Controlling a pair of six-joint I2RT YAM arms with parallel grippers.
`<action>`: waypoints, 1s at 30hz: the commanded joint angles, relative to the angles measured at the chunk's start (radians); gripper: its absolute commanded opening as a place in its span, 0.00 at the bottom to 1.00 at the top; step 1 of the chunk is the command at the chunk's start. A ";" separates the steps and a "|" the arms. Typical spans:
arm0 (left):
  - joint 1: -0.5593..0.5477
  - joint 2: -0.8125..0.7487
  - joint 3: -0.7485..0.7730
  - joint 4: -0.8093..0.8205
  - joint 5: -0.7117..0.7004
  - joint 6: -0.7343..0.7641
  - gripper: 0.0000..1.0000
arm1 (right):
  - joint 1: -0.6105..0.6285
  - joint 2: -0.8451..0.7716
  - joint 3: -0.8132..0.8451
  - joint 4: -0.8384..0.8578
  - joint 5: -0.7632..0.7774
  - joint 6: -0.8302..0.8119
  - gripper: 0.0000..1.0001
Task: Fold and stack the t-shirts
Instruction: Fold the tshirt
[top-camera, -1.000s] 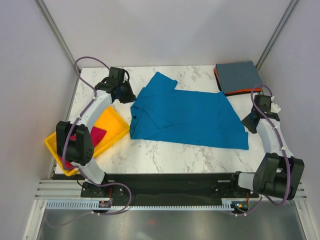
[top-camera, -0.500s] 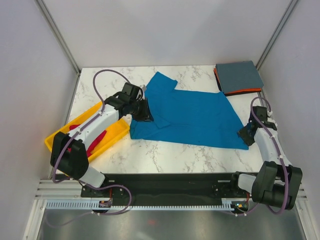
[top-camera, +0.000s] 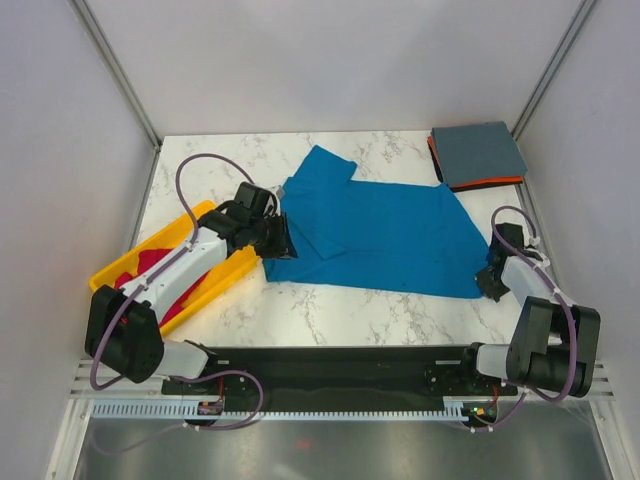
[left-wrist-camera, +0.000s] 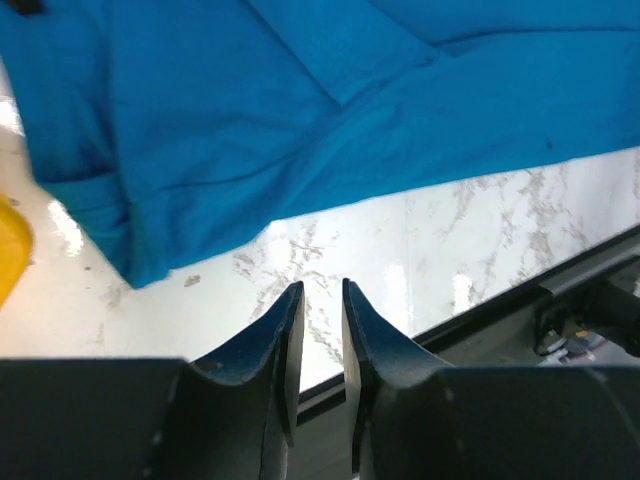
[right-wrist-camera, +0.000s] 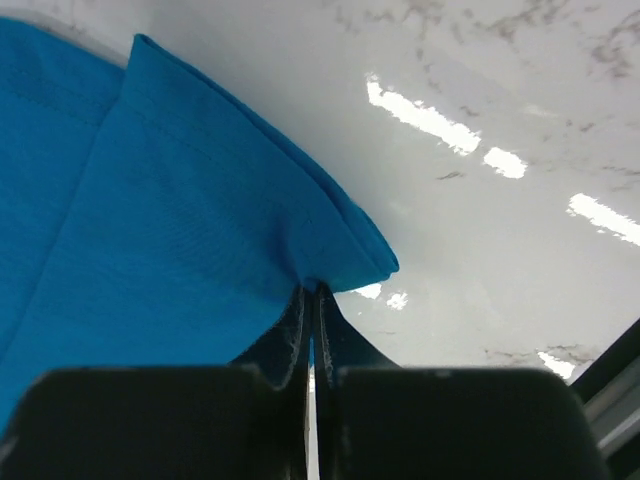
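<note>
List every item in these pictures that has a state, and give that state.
bright blue cloth t-shirt: spread out, corner pinched.
slate grey-blue cloth t-shirt: folded, atop orange one.
orange cloth t-shirt: folded, under it.
magenta-red cloth t-shirt: crumpled in yellow plastic tray.
left jaws: slightly apart, empty.
right jaws: shut on blue shirt's corner.

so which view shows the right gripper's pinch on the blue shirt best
Right wrist: the right gripper is seen close up, shut on a corner of the blue shirt. Top view shows it tiny at that corner; left wrist shows only shirt.

The right pincer (right-wrist-camera: 310, 296) has clamped a corner of the blue t-shirt (right-wrist-camera: 150, 200).
</note>
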 joint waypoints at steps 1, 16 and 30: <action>-0.008 -0.038 0.007 -0.052 -0.114 0.047 0.29 | -0.023 0.014 0.006 -0.003 0.189 -0.009 0.00; -0.027 -0.026 -0.184 0.026 0.014 -0.005 0.37 | -0.128 0.012 0.109 -0.003 0.249 -0.089 0.00; -0.050 0.066 -0.280 0.194 0.109 -0.055 0.42 | -0.152 0.009 0.091 0.041 0.182 -0.112 0.00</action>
